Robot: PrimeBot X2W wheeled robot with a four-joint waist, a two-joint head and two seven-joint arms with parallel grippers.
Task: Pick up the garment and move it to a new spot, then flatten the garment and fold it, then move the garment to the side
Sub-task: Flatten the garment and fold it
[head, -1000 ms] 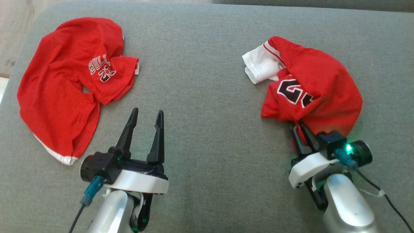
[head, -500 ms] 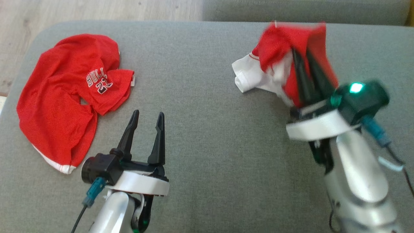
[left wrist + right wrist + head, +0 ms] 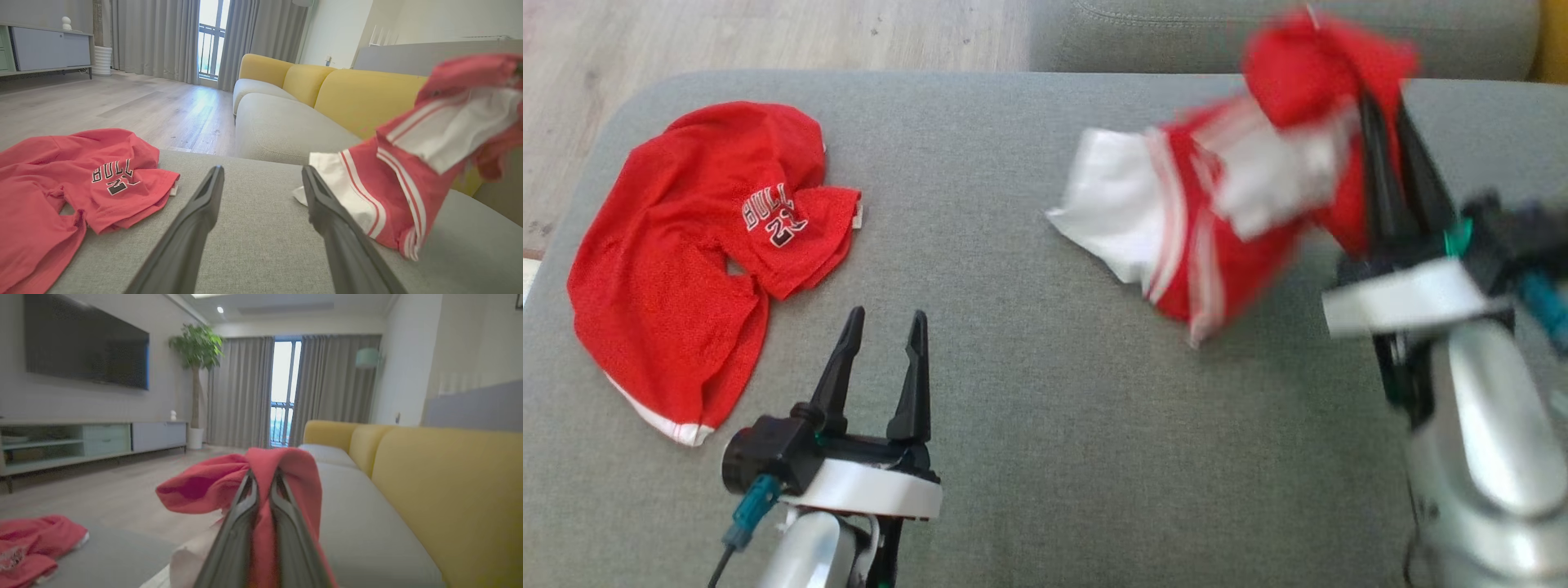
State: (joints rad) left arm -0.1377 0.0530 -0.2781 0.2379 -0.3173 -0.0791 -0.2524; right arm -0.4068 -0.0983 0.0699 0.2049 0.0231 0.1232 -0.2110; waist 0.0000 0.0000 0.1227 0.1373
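toward the back right corner of the cushion, the right fingers, newly clamped on the red garment, have lifted it from its heap. left fingers stand apart, empty. carrying has begun.

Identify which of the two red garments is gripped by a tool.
The red-and-white garment on the robot's right: the shut right tool pinches it aloft. The BULLS jersey lies crumpled on the grey cushion, untouched.
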